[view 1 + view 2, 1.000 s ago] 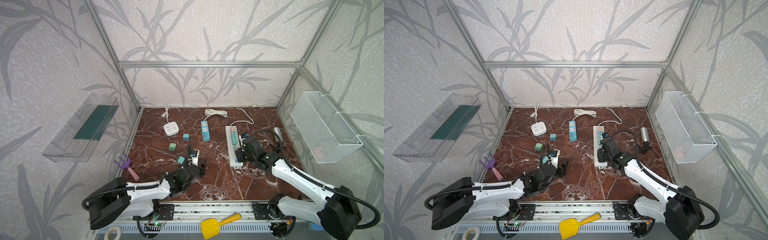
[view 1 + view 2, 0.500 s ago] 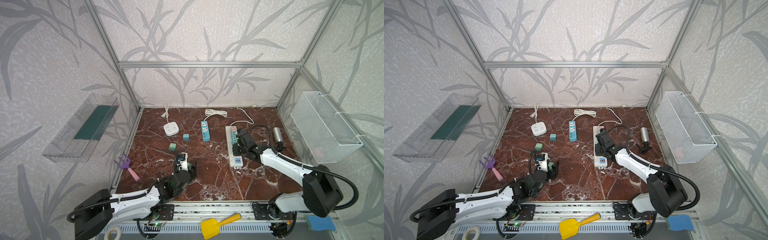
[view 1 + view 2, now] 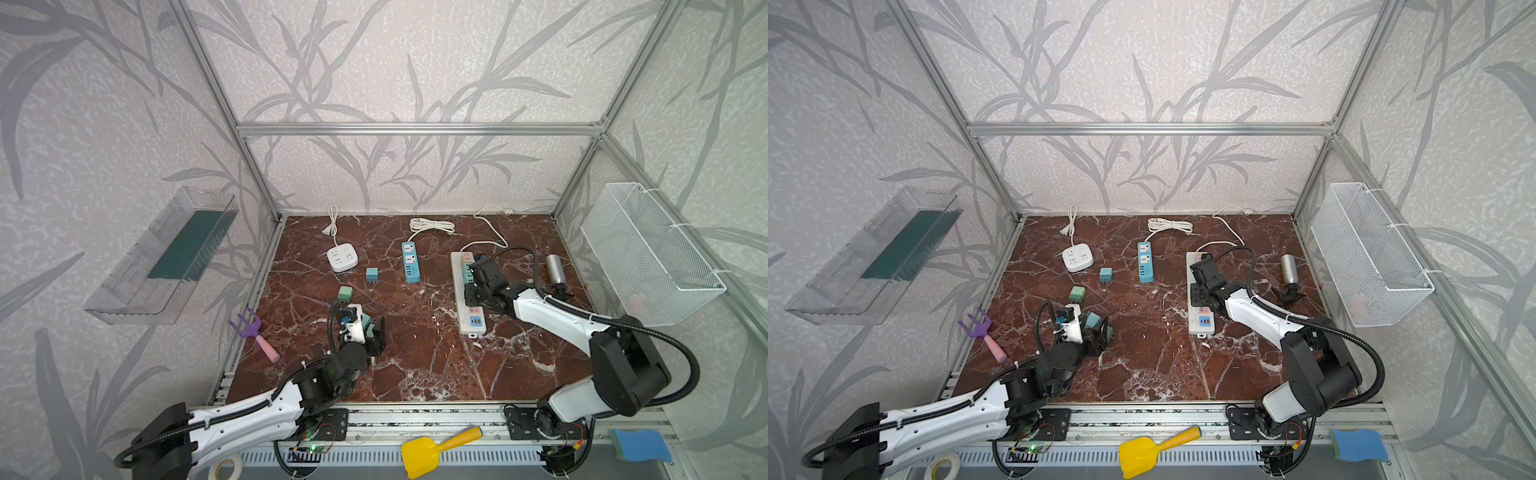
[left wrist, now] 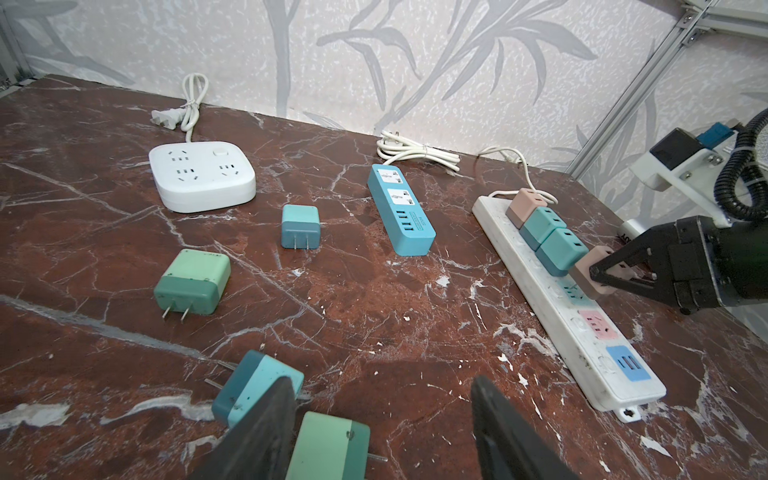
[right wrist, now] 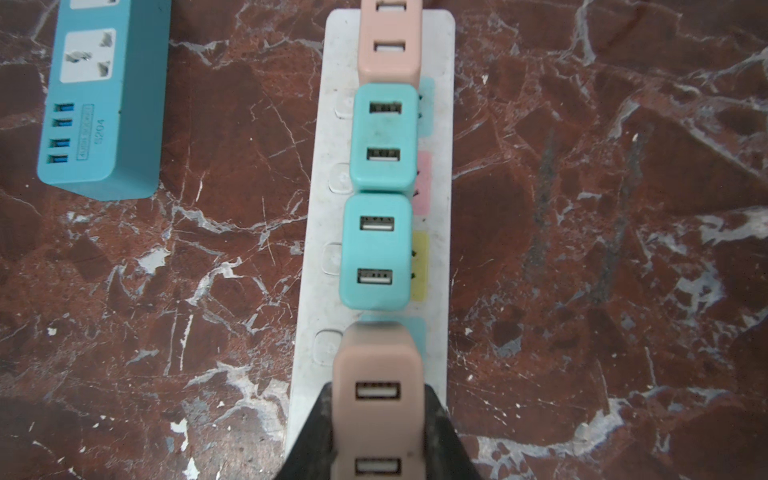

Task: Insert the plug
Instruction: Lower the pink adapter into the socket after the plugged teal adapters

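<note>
My right gripper is shut on a pink plug, holding it by its sides. The plug sits tilted over the teal-marked socket of the white power strip; its prongs are hidden. Three other plugs stand in the strip beyond it. In the left wrist view the pink plug touches the strip. Both top views show the right gripper over the strip. My left gripper is open, well above the table. A light green plug lies below its fingers, with a teal plug beside it.
A white square socket block, a blue power strip, a small blue plug and a green plug lie toward the back left. A purple rake lies at the left edge, a metal cylinder at the right.
The right gripper has lowered the pink plug toward the power strip. The left gripper has drawn left and nearer, and its jaws have opened slightly.
</note>
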`<state>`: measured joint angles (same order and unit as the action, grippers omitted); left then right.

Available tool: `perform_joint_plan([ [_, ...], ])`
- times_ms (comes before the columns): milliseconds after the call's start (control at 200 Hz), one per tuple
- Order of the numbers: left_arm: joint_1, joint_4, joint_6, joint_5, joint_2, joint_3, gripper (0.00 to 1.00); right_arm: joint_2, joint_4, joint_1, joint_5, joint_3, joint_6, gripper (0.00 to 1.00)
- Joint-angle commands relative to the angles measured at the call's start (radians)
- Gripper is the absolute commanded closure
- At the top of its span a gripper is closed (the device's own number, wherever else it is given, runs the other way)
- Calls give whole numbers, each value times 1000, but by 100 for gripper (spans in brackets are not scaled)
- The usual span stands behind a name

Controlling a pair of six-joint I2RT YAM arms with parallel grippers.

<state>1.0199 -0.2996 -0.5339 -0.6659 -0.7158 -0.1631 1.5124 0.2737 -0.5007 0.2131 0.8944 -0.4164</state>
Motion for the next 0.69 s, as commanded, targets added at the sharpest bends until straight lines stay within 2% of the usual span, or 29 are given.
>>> perform_joint_plan([
  [0,-6,36,-10,-20,16,0,32,15,10,6,8,-13,-30,100],
  [410,-7,-7,31,14,-27,-46,32,78,20,9,-56,2,-65,100],
  [690,-9,-24,37,16,-31,-44,32,104,28,9,-42,-20,-86,100],
])
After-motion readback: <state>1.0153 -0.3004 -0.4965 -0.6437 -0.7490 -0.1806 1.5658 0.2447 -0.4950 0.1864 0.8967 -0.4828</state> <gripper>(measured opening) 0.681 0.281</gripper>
